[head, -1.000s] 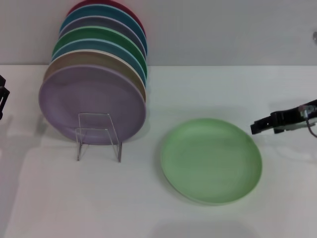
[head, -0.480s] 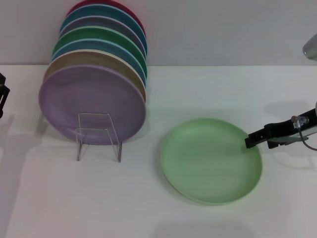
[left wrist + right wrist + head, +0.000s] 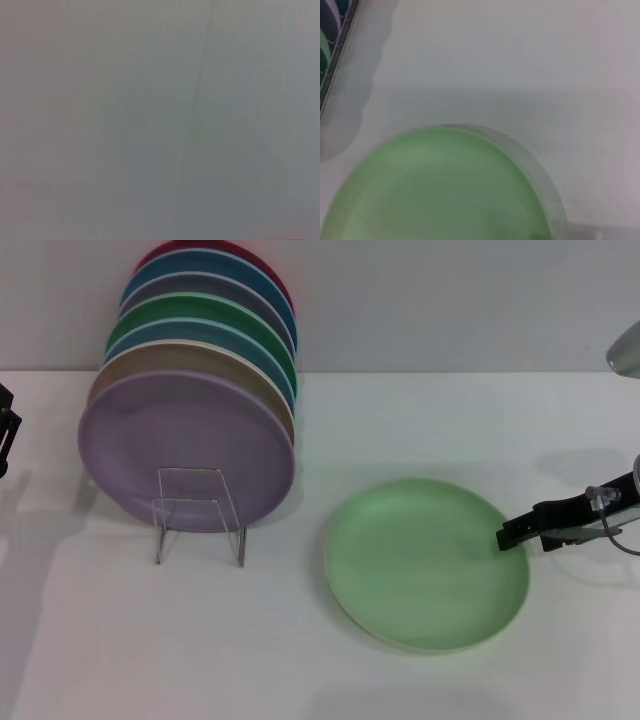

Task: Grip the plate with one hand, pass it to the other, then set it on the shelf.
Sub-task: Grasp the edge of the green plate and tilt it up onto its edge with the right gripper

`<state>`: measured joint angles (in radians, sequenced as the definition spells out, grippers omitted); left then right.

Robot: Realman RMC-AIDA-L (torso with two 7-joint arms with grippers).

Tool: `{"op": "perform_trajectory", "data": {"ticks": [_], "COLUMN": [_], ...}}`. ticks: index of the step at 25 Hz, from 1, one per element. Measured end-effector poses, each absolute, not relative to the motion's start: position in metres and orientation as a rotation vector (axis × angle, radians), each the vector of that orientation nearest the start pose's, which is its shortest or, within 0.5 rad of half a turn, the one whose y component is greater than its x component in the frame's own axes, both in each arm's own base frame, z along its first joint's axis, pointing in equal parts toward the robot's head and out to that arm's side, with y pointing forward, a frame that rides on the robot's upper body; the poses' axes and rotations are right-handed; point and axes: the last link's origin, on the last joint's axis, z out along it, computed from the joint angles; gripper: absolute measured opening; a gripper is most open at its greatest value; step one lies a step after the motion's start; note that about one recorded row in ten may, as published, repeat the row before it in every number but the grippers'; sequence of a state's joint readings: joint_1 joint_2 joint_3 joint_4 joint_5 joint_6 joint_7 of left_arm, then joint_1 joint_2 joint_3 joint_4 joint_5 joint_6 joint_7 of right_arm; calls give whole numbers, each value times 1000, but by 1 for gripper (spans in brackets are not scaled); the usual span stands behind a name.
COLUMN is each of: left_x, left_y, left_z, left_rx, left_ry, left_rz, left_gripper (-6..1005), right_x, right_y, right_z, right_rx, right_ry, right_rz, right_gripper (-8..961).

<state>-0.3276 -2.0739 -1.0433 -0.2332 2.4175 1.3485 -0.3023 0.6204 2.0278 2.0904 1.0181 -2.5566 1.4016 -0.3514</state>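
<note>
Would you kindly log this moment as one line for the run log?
right gripper: at plate rim, no grip seen | left gripper: parked at table edge | plate: flat on table | rack: holds other plates

Right gripper (image 3: pixel 512 532) hovering at the right rim of the plate (image 3: pixel 425 562), plate lying flat on the table (image 3: pixel 420 420). Well off to the gripper's left, shelf (image 3: pixel 200 515) standing, carrying upright plates (image 3: pixel 190 435).
</note>
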Motion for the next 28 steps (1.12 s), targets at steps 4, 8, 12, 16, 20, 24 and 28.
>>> {"op": "perform_trajectory", "data": {"ticks": [4,8,12,16,20,24,28], "left_x": [-329,-330,-330,-330,-330,-330,-330], "left_y": [305,305,304,304,304,304,305], "left_z": [16,17,17,17,17,18,18], "left_rx": [-1400,-1398,-1397,-1396,-1396,-1396,-1396], "left_ry": [-569,-568,-567,-567,-566,-565,-564], "left_rz": [-953,-952,-952,-952,-953,-952,-952], "left_gripper": [810,810,810,810,810,810,809], "right_x": [259,259,259,260,260,259,258], "right_y": [379,379,379,379,380,380,381], "right_z": [27,23,22,21,21,21,22], "right_rx": [-2132,-2137,-2139,-2139,-2139,-2140,-2142], "right_ry": [1664,1679,1680,1682,1681,1678,1673], "right_rz": [-154,-166,-168,-170,-170,-170,-171], "right_gripper": [557,530,449,344,334,324,314]}}
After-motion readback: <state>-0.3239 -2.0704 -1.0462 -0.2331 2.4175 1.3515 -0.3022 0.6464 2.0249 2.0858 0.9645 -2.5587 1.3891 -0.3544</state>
